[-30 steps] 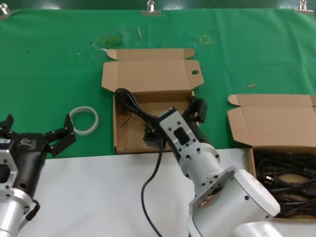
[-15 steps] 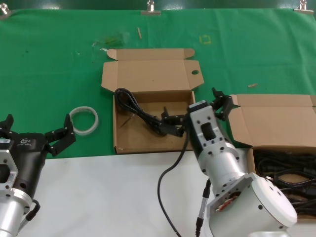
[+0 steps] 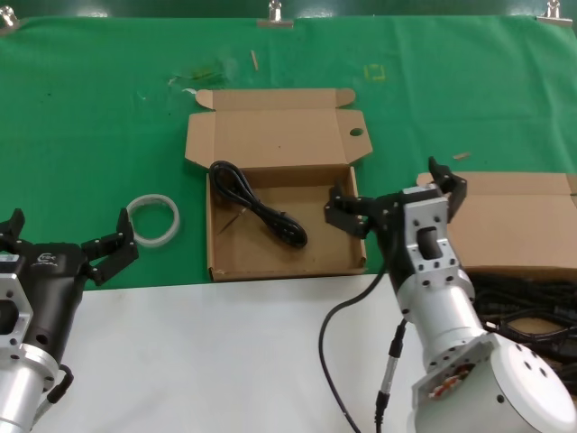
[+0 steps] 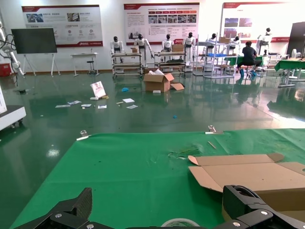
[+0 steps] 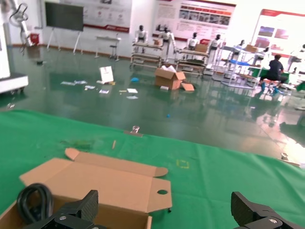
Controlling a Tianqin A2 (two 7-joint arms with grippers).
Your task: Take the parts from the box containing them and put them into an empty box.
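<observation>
- Your right hand (image 3: 397, 200) is hanging with its fingers spread wide and nothing between them, between the two boxes and just beside the near right corner of the middle box (image 3: 279, 180).
- One cable (image 3: 257, 204) is lying inside that box, the one with the round hole in its lid flap, coiled at the back left and running diagonally to its plug near the middle of the floor.
- The remaining parts (image 3: 532, 329) are sitting in the box containing them (image 3: 505, 221) at the far right, largely hidden behind your right arm; its lid is folded back, so access from above looks free.
- I judge you are heading for the next cable, and an open hand suits that.
- Your left hand (image 3: 68, 242) is waiting low at the near left, fingers apart and holding nothing, near the white tape ring (image 3: 153, 220) on the green surface (image 3: 90, 117).
</observation>
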